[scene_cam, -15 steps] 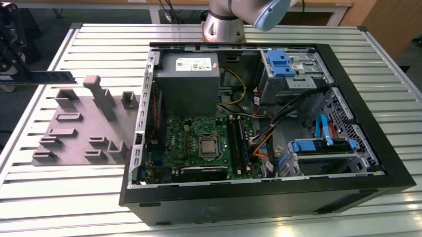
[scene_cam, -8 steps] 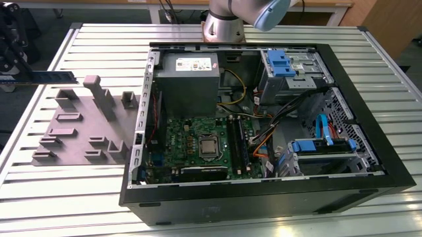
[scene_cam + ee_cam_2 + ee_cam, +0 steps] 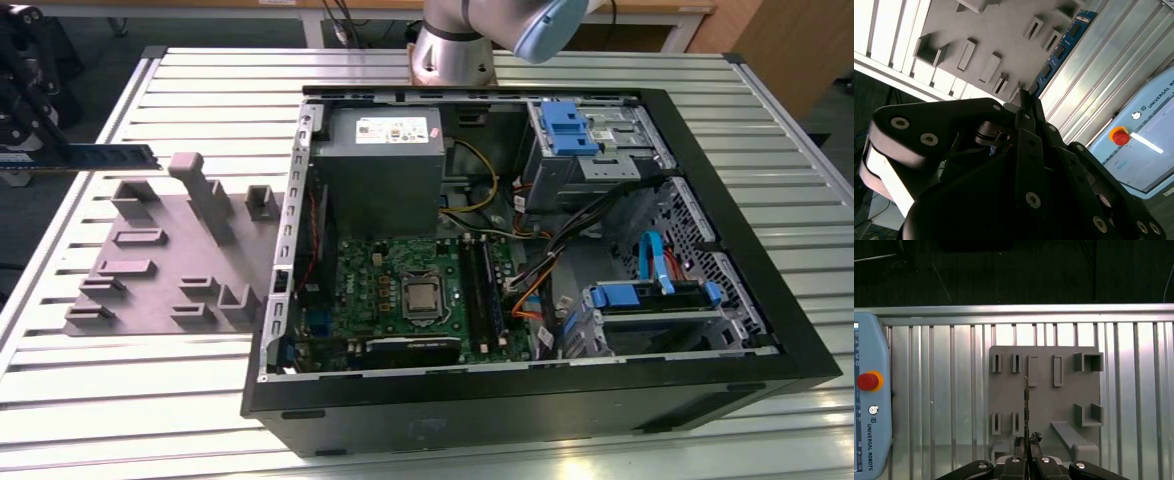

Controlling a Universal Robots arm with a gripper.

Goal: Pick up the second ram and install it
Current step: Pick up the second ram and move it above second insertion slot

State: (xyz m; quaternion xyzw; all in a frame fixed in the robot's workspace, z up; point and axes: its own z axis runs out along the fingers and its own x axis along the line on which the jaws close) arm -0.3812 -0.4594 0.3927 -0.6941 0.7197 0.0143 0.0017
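Robot gripper (image 3: 1026,442) w/ jaws closed tight near the middle of the second ram (image 3: 114,155), a long, very thin blue board w/ black chips along its face. In the first wrist view it is edge-on, a mere dark line running out from the jaws. It hangs roughly level in the air over the far edge of the grey fixture tray (image 3: 160,250), at the exterior view's left. It seems to touch neither the tray nor the slatted metal surface (image 3: 107,400), and is well apart from the open PC case (image 3: 534,410). Likely risks: the stick is held near its middle only, so both ends are unsupported. A bump or quick swing could prob. tilt it in the jaws, and a tilted stick would meet the black memory slots (image 3: 474,290) on the motherboard (image 3: 360,280) askew and jam or flex. The slots sit deep in the case w/ orange & black cables (image 3: 527,295) just beside them, so a free end could snag a cable or clip the case wall. Can't tell whether the notch faces the right way.
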